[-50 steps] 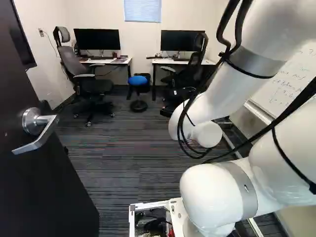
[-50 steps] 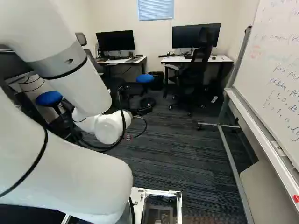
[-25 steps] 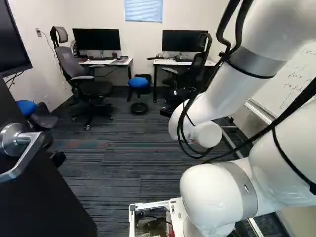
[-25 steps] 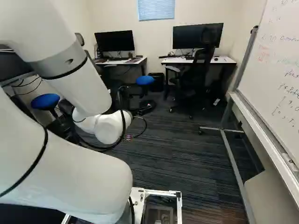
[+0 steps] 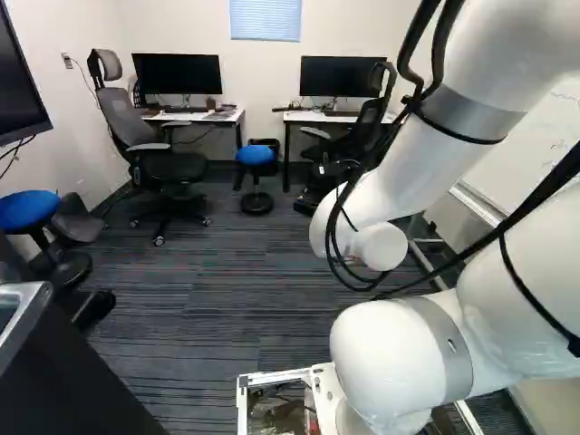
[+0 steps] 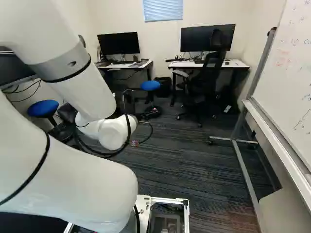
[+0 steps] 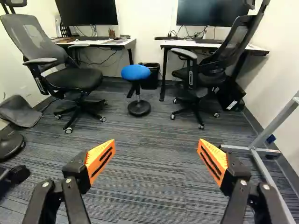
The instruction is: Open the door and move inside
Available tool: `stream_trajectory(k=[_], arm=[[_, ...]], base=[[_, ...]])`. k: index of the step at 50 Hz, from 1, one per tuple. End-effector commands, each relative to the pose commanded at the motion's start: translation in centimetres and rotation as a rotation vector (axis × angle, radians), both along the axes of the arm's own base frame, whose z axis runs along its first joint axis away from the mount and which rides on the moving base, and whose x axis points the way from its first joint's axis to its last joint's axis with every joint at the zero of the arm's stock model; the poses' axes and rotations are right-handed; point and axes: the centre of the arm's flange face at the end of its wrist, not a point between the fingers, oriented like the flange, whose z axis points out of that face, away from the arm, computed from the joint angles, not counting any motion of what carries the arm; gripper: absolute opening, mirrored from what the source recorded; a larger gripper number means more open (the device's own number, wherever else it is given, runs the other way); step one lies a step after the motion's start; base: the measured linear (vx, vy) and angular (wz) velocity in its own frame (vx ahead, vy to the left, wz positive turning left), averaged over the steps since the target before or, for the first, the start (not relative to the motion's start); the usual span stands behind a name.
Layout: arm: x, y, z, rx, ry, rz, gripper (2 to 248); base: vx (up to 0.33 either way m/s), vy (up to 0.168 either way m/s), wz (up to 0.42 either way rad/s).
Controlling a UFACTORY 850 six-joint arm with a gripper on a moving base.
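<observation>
Striped dark carpet (image 5: 227,281) across the room. Door (image 5: 82,394): dark slab, standing open, low at the left of the left base view, its frame side out of sight. Whiteboard (image 6: 291,63) on a metal stand, right side of the right base view, handwriting on it. White arm (image 6: 73,179) bent over the base. Two white-topped desks against the far wall, left desk (image 6: 121,65) and right desk (image 6: 192,64), a monitor on each. Grey chair (image 7: 74,80) by the left one, black chair (image 7: 236,39) by the right. Blue stool (image 7: 136,72) between the desks; second blue stool (image 5: 25,208) beyond the door. Black gripper (image 7: 157,141): fingers spread wide, holding nothing, carpet visible between the orange pads (image 7: 100,157).
</observation>
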Motion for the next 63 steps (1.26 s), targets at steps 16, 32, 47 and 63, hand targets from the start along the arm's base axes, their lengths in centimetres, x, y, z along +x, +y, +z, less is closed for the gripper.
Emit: stream_trajectory(k=[16, 32, 47, 63], arm=[[0.0, 0.0, 0.0, 0.0, 0.0, 0.0, 247], [0.0, 0.0, 0.0, 0.0, 0.0, 0.0, 247], [0.0, 0.0, 0.0, 0.0, 0.0, 0.0, 247], [0.0, 0.0, 0.0, 0.0, 0.0, 0.0, 247]], base=[[0.119, 0.005, 0.006], [0.098, 0.004, 0.004], [0.016, 0.0, 0.0], [-0.001, 0.0, 0.0]])
